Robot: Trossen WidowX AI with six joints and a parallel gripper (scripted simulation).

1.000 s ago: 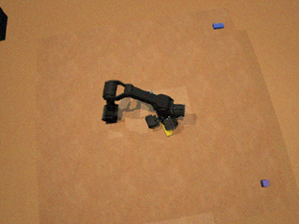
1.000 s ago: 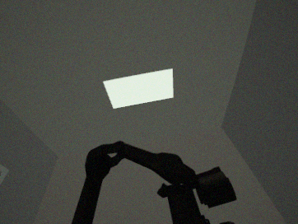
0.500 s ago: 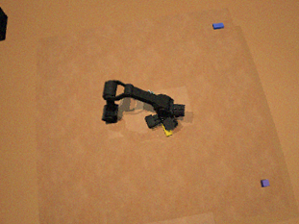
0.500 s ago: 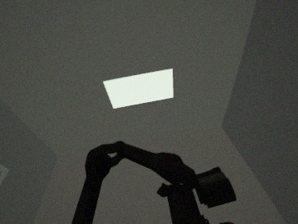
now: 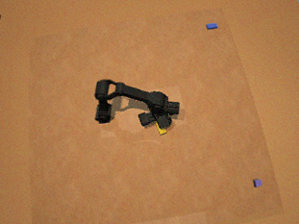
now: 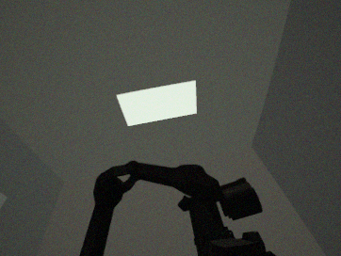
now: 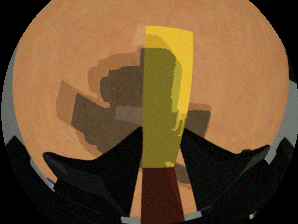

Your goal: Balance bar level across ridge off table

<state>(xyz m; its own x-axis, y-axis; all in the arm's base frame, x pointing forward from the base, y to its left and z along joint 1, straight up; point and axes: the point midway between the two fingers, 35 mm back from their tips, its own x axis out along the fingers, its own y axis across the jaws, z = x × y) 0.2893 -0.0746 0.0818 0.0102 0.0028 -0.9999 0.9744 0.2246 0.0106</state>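
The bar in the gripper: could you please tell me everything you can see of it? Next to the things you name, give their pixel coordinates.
The long, straight-edged bar (image 5: pixel 161 129) (image 7: pixel 167 107) has a bright yellow section and a dark red-brown one, meeting at a straight seam. It looks rigid and matt, its material uncertain. The black parallel-jaw gripper (image 7: pixel 161 132) is shut on it around the yellow section, near the seam, and casts shadows on it. The yellow end sticks out past the arm in the top view. The red-brown end is cut off by the wrist picture's edge.
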